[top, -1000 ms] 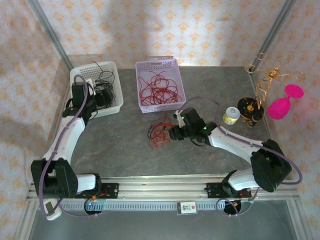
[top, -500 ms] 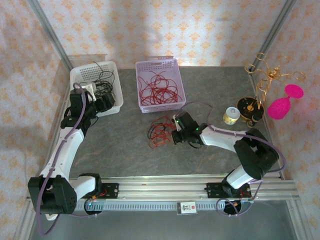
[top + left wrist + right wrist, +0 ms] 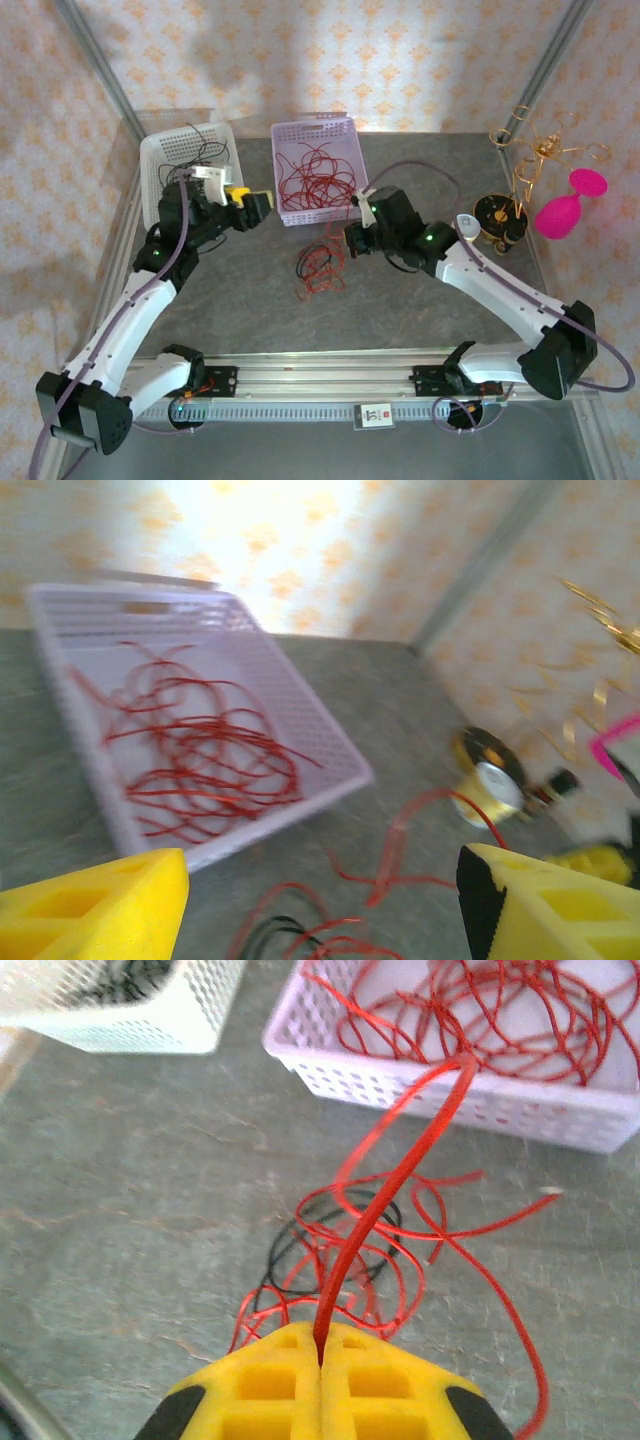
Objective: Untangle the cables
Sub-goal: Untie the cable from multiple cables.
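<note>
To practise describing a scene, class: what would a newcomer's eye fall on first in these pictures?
The right pincer stands out, shut on a red cable above the clump of red and black cables at the middle of the table. Behind it, a lilac basket holds loose red cables, and the left pincer hangs open beside that basket.

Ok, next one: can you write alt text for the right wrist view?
The yellow right gripper is shut on a red cable that stretches away over a clump of red and black cables on the grey table. Behind, a lilac basket holds loose red cables, and a white basket at upper left holds black cables.
</note>
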Controlling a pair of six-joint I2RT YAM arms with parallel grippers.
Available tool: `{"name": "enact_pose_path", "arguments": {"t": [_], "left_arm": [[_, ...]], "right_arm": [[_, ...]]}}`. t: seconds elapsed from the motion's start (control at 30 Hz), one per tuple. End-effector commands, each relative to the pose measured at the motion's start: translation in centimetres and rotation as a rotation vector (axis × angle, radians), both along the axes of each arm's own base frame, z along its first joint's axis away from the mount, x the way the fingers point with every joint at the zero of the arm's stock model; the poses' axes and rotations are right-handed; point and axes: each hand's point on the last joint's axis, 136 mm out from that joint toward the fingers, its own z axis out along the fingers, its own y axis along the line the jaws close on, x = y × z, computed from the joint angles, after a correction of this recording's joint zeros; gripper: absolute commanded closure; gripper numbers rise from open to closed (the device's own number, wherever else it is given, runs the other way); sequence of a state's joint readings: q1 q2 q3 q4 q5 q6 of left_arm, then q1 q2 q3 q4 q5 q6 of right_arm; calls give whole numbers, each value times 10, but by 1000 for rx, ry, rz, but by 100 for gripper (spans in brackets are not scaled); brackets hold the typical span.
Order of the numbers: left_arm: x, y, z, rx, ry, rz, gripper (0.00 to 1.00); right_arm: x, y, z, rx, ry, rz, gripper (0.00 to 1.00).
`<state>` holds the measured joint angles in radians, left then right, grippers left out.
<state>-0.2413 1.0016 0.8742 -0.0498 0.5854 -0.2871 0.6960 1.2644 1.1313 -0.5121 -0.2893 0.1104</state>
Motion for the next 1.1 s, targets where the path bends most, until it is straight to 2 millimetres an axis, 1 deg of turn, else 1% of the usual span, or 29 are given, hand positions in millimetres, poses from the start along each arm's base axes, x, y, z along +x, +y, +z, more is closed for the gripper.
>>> {"name": "enact_pose_path", "arguments": {"t": [0.0, 0.1, 0.23, 0.3, 0.43, 0.57, 0.67, 0.7, 0.77, 0.8, 0.87, 0.9, 0.93, 0.97, 1.0, 1.03, 1.07], "left_arm": [[-23, -44, 20, -17, -140, -220, 25], [-36, -73, 18, -13, -192, -350, 22], [-29, -93, 3, -25, -198, -413, 20], [-23, -97, -3, -30, -198, -422, 15], [-15, -108, -13, -34, -178, -469, 14], [-6, -113, -24, -25, -151, -474, 17], [3, -116, -41, -6, -110, -470, 20], [5, -117, -45, -2, -101, -471, 23], [12, -116, -50, 3, -87, -440, 38], [14, -115, -49, 1, -88, -430, 50], [17, -112, -41, -14, -105, -396, 79], [22, -108, -35, -21, -115, -351, 94], [23, -104, -29, -26, -125, -323, 100], [22, -102, -22, -30, -137, -304, 100], [20, -101, -15, -30, -143, -289, 100], [18, -101, -12, -26, -138, -279, 100], [15, -102, -8, -19, -135, -279, 100]], "right_arm": [[-17, -3, 16, -18, 43, 50, 100], [-19, 6, 43, 41, 33, 103, 100], [-20, 12, 68, 101, 20, 163, 100], [-21, 12, 75, 114, 17, 180, 100], [-26, 16, 85, 153, 24, 222, 100], [-29, 19, 89, 173, 23, 246, 100], [-31, 23, 94, 197, 14, 269, 100], [-32, 24, 94, 203, 9, 279, 100], [-34, 25, 94, 209, 5, 295, 100], [-35, 25, 93, 209, 4, 298, 100], [-36, 25, 89, 207, 3, 301, 100], [-35, 25, 88, 208, -3, 302, 100], [-35, 26, 87, 212, -10, 302, 100], [-31, 26, 88, 221, -31, 291, 97], [-27, 27, 88, 233, -58, 272, 87], [-22, 31, 90, 249, -90, 255, 79], [-23, 38, 92, 270, -128, 267, 70]]}}
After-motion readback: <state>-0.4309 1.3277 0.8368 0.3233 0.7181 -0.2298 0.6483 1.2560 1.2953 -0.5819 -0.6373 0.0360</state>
